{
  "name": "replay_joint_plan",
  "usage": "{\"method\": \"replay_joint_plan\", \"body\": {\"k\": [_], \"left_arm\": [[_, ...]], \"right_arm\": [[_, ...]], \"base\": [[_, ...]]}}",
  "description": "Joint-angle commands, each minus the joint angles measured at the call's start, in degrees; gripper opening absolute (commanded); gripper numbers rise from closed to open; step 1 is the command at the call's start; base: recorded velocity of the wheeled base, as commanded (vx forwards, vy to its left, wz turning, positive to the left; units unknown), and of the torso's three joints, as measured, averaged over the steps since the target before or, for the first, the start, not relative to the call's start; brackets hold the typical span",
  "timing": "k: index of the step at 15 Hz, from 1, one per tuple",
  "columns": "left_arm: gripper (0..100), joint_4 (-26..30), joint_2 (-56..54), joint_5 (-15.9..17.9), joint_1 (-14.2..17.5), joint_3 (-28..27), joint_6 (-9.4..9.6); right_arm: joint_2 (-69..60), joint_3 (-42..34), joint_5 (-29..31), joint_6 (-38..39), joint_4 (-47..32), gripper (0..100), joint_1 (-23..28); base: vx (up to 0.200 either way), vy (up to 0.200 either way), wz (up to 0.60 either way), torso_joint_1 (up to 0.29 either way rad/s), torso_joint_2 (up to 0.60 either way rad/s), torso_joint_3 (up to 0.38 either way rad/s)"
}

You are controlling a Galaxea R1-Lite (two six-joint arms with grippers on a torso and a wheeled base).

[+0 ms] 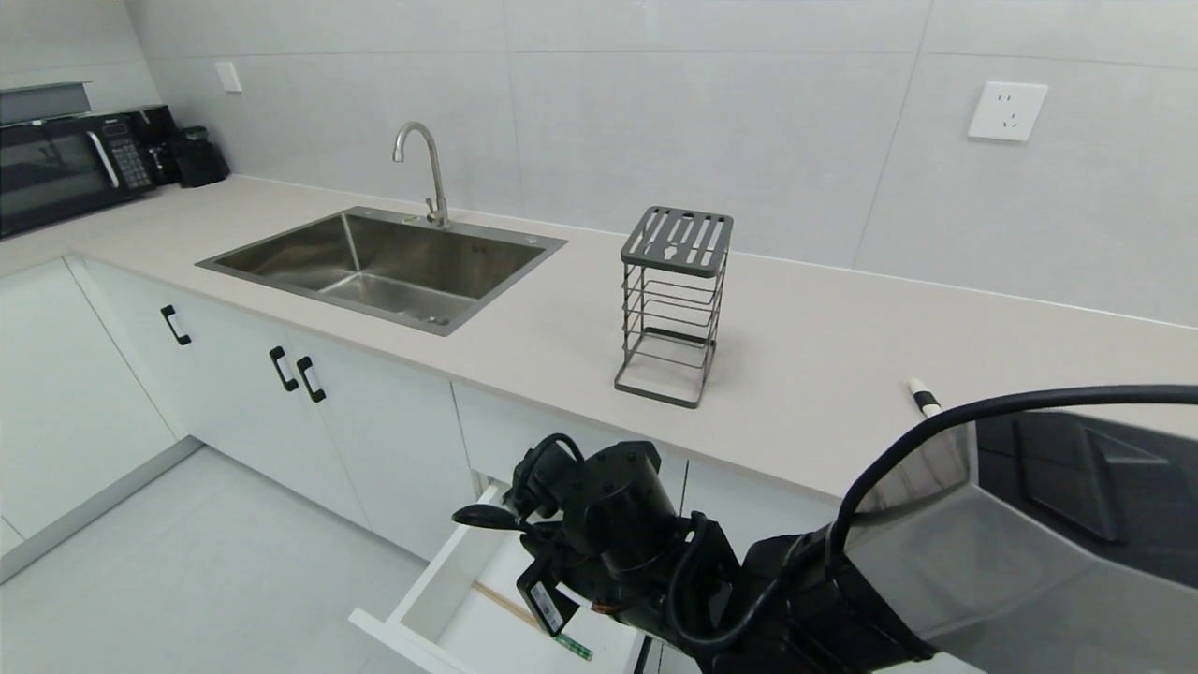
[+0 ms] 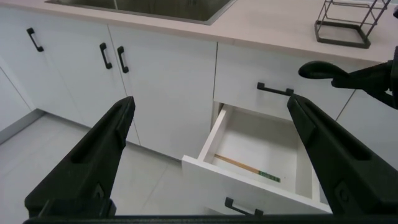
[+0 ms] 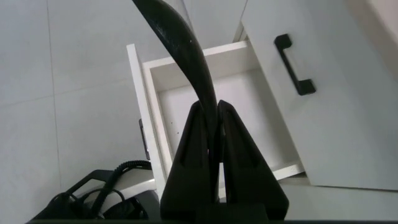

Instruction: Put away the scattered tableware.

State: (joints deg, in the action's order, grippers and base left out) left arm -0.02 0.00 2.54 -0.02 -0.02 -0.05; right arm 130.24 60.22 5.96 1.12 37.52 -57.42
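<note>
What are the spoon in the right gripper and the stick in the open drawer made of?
The spoon is uniform black with a soft sheen: likely plastic, possibly lacquered wood. The stick is pale tan and matte, probably wood or bamboo, with a green tip.

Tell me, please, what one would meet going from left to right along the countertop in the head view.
Microwave → small black appliance → sink → wire rack → white-tipped utensil, partly hidden by the arm.
</note>
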Motion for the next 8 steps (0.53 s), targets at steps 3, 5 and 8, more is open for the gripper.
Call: {"method": "replay_joint_plan", "body": {"k": [3,5,8], "left_arm": [[100,-0.1,0.1,0.0,-0.1,0.0,0.05],[100,-0.1,0.1,0.0,0.0,0.0,0.05],[100,-0.1,0.1,0.0,0.0,0.0,-0.04]], "right_arm": [[1.7,3.9,0.0,0.1,-3.1,0,-0.9],[2.4,5.2,-0.1,0.1,-3.2,0,-0.9],[2.9,5.3,-0.2,0.0,-3.2,0,-0.9]], "base": [[0.000,0.000,0.00,-0.261,0.50,0.243],[0.000,0.000,-0.60,-0.266,0.52,0.254],[0.000,0.000,-0.20,-0.263,0.51,0.253]]}}
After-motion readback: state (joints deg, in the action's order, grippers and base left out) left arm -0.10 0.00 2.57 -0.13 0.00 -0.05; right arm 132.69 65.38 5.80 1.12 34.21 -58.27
